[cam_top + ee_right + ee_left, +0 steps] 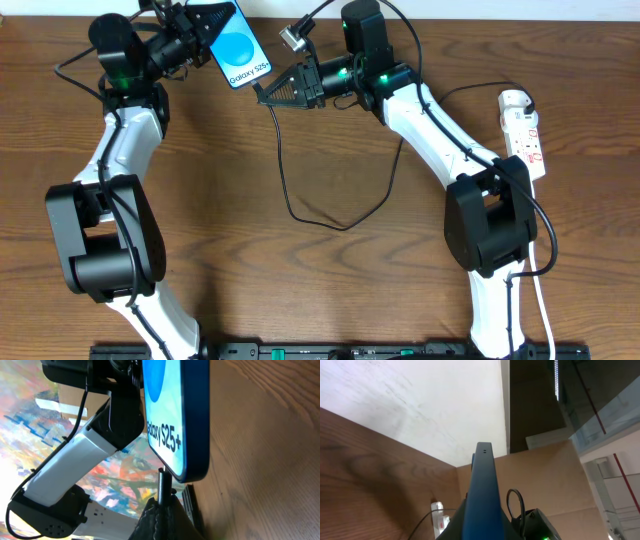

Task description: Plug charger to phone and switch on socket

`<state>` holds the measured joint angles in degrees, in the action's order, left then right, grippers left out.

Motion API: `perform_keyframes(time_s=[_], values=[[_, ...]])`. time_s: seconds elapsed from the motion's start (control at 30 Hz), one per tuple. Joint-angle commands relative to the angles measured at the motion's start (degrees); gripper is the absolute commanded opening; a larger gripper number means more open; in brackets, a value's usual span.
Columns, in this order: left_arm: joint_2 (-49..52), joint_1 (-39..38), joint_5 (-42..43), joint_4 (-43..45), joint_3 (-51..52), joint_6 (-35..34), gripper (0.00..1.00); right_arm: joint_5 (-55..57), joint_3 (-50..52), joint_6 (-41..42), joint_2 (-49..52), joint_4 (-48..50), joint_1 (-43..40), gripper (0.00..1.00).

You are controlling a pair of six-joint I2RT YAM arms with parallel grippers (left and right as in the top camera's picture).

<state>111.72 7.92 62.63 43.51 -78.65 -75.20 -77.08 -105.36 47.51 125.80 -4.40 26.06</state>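
While aloft, phone (237, 45) endwise toward charger (161, 485).

A brown wooden table (330, 290) sits before what may be a colourful painted backdrop (25, 420).

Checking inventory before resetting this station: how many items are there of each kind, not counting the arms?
Phone: 1
Black charger cable: 1
White power strip: 1
Total: 3

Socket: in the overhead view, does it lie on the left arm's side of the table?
No, the socket lies beside the right arm, at the opposite edge from the left arm.
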Motion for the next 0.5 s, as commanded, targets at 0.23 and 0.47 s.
perform_keyframes(time_s=[0.23,0.47], values=[[-0.83,-2.25,5.88,0.31,-0.15,-3.89,0.07,7.58,-0.57,-2.99,0.24,2.12,-0.09,0.01],[-0.83,-2.27,5.95,0.31,-0.15,-4.17,0.07,8.22,-0.57,-2.97,0.24,3.41,-0.02,0.01]])
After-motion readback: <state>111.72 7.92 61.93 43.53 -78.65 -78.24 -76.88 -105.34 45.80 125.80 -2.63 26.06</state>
